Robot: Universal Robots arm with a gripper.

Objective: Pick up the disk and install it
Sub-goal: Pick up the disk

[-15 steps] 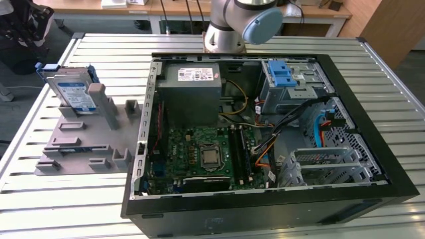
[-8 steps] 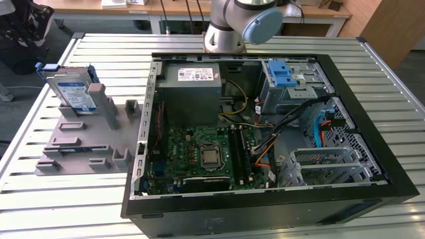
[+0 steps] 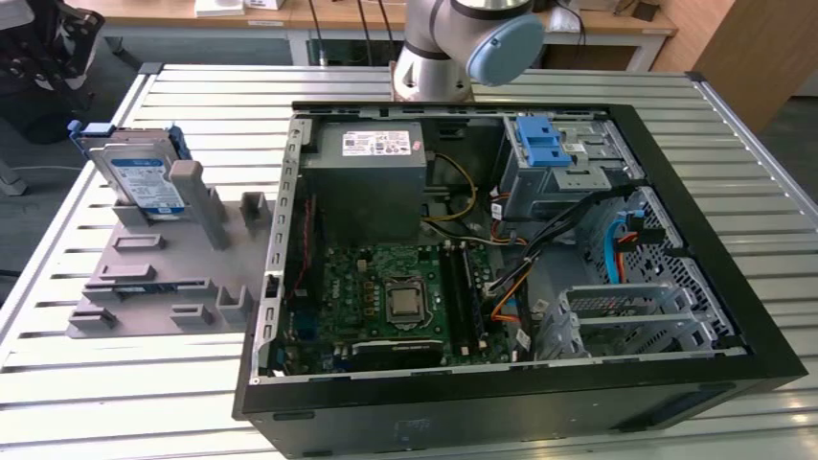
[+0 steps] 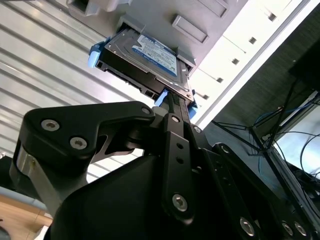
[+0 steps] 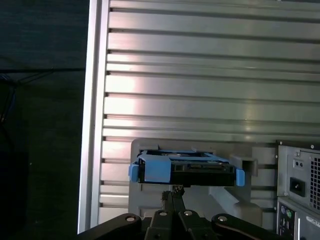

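The disk [image 3: 138, 177] is a silver drive with a blue-and-white label and blue side rails. It stands on edge in a grey slotted holder [image 3: 153, 278] at the exterior view's left. In both wrist views the disk [image 4: 150, 55] [image 5: 185, 170] sits just past the tips of my black gripper [image 4: 173, 102] [image 5: 172, 192]. The fingers are pressed together with nothing between them. Whether the tips touch the disk's blue rail, I cannot tell. The arm's base joints [image 3: 466, 43] show at the table's far edge.
An open computer case [image 3: 715, 287] lies on the slatted metal table [image 3: 167, 393], to the exterior view's right of the holder. Inside it are a blue-latched drive bay [image 3: 543, 144], a grey power supply [image 3: 371, 158], a motherboard [image 3: 397, 292] and loose cables [image 3: 562, 240].
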